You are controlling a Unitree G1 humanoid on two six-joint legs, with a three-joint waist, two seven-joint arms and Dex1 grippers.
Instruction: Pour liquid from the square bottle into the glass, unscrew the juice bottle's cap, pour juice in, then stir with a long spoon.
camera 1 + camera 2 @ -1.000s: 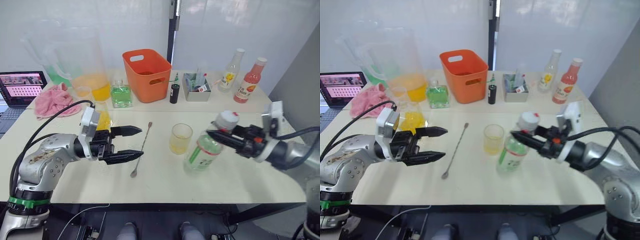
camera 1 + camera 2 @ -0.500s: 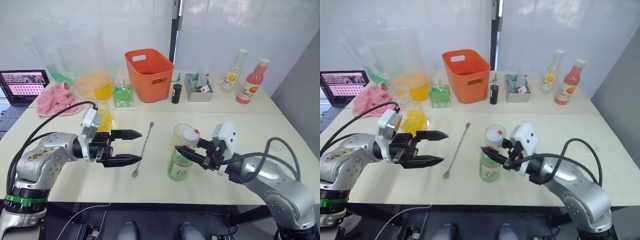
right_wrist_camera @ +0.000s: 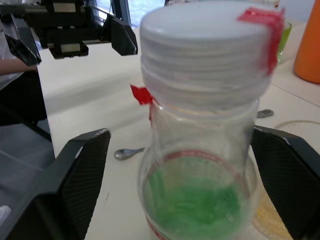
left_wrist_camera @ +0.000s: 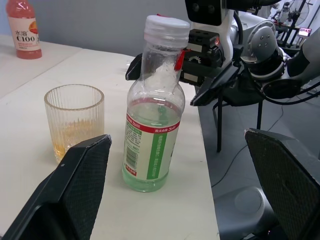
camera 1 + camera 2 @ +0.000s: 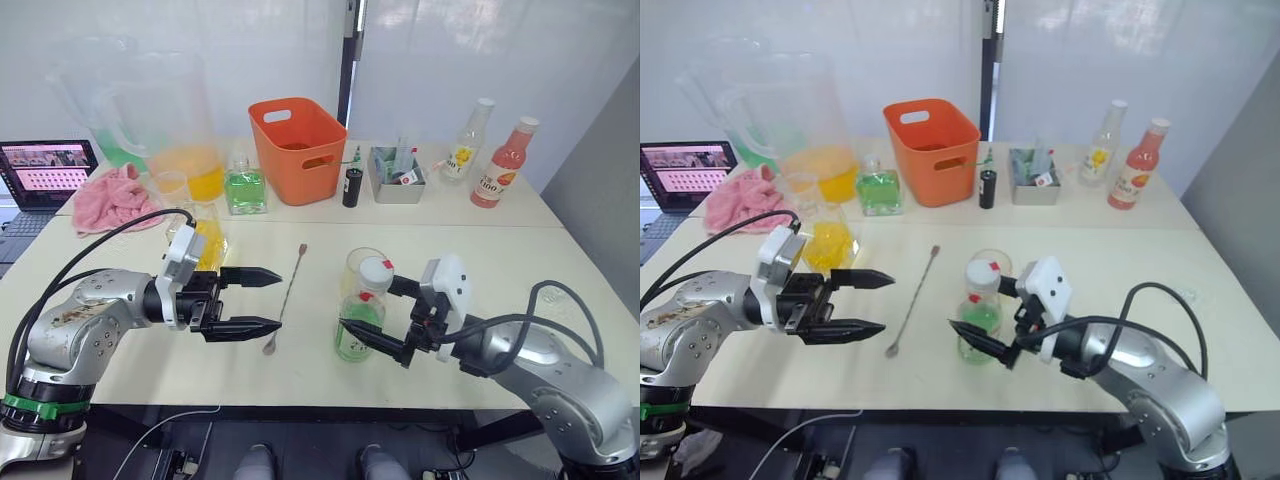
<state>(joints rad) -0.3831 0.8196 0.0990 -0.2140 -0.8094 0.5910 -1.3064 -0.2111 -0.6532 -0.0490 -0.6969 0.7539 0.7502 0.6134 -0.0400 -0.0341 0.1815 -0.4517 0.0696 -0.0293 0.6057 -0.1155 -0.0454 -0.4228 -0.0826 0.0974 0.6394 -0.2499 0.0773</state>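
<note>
Green-labelled, the juice bottle stood upright on the desk, just in front of the glass. Its white cap was on. The right claw sat around it with fingers spread, not squeezing. The left claw waited open nearby, probably to twist the cap.

Juice bottle: clear shiny plastic, paper-like label. Cap: white plastic, ridged. Glass: clear, ribbed. Long spoon: shiny metal. Table: smooth, matt.
</note>
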